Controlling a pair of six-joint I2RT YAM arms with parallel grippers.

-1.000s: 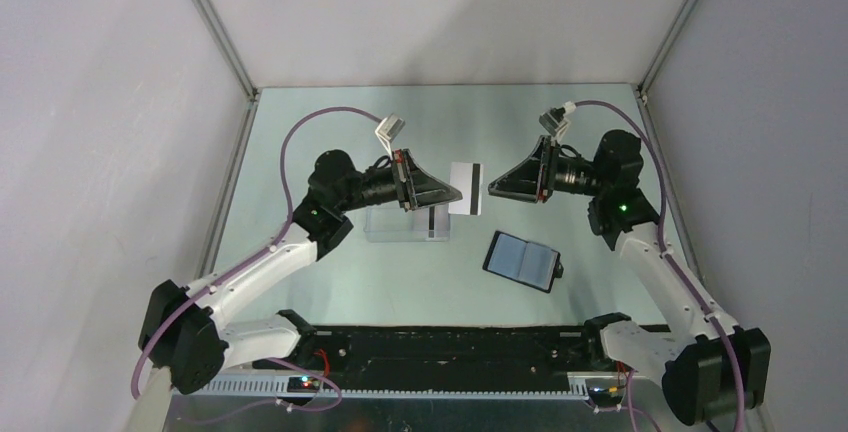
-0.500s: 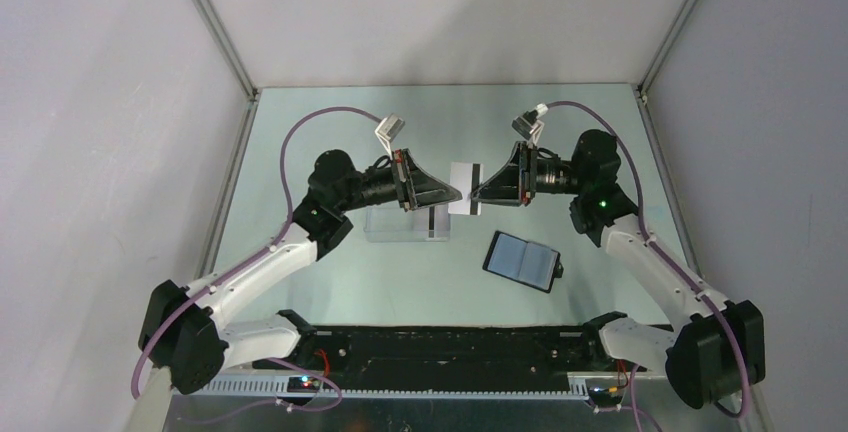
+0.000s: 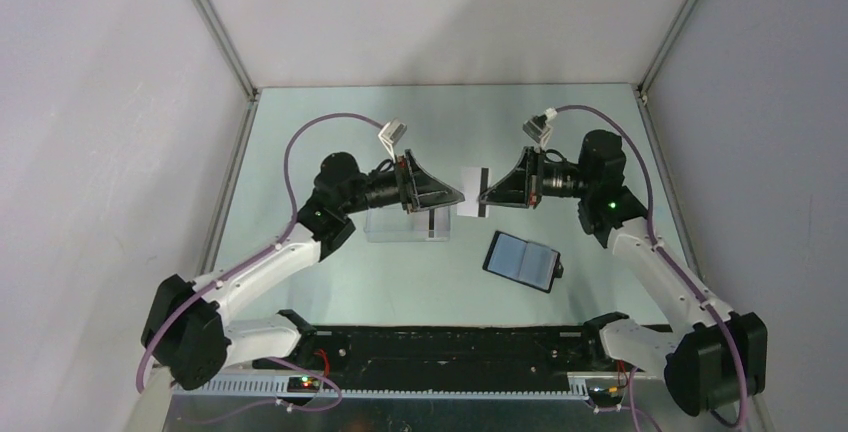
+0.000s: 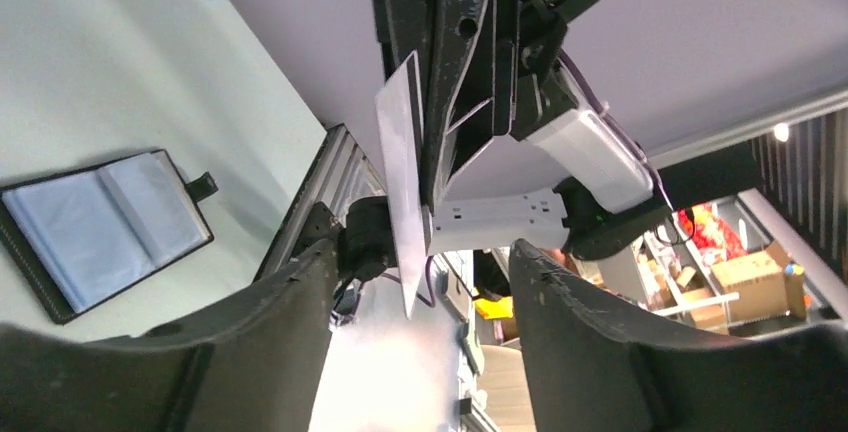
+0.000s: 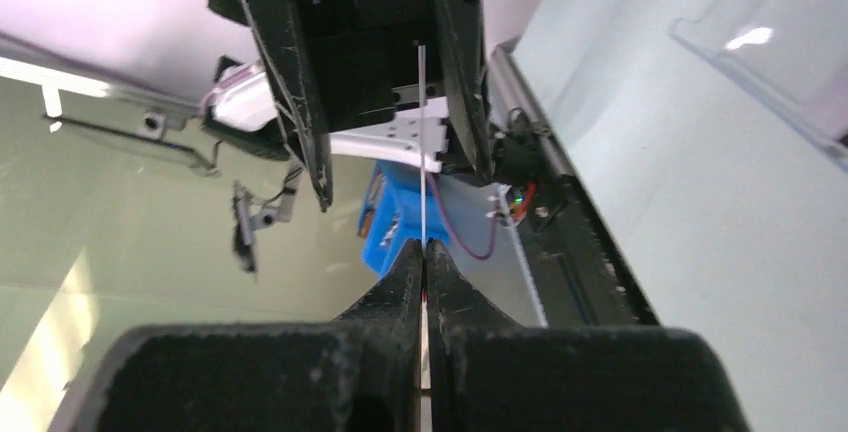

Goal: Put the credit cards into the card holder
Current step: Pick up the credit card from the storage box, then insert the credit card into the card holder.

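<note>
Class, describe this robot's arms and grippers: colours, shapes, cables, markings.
The left arm and right arm have white links between bulky black joints, each with a small green light at the elbow. A purple cable loops to a white plug near each wrist. The left gripper and right gripper are black wedges with tapering, scuffed fingers.

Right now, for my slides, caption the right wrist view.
Right gripper pinches a thin whitish plastic card, seen edge-on, inside the open left gripper.
</note>
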